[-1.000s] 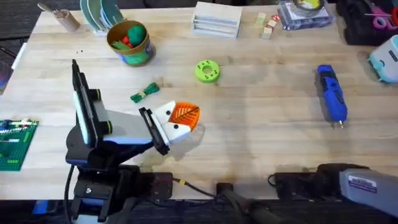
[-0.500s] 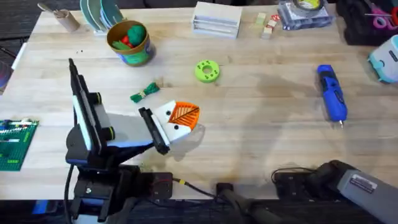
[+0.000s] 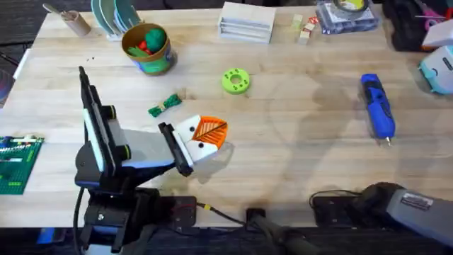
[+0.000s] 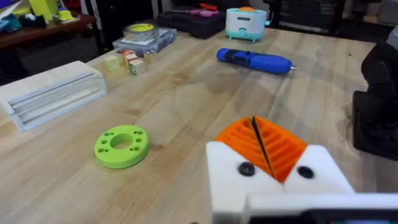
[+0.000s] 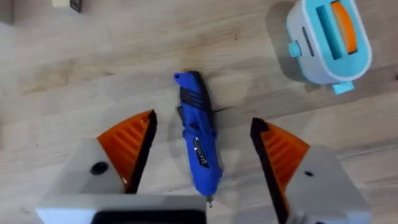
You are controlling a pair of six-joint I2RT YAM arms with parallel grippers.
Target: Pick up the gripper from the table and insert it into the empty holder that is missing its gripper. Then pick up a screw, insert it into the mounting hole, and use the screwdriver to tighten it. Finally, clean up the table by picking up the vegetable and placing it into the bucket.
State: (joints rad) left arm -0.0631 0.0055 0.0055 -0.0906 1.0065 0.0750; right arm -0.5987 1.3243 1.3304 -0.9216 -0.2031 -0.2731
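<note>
Pale wood desk (image 3: pixel 297 120) carries clutter along its far edge. Overhead, the left claw (image 3: pixel 205 136) rests low at left of centre, orange pads pressed together; the screwdriver (image 3: pixel 377 106) lies flat at right, bit toward the near side. Just left of that claw lies the vegetable (image 3: pixel 164 106), the bucket (image 3: pixel 147 48) farther off. From the left wrist, shut pads (image 4: pixel 264 144) meet, with a green ring (image 4: pixel 122 146) close by. From the right wrist, the right claw (image 5: pixel 205 149) spreads wide over the screwdriver (image 5: pixel 199 140): stiff, smooth plastic, likely slippery, best taken mid-body
</note>
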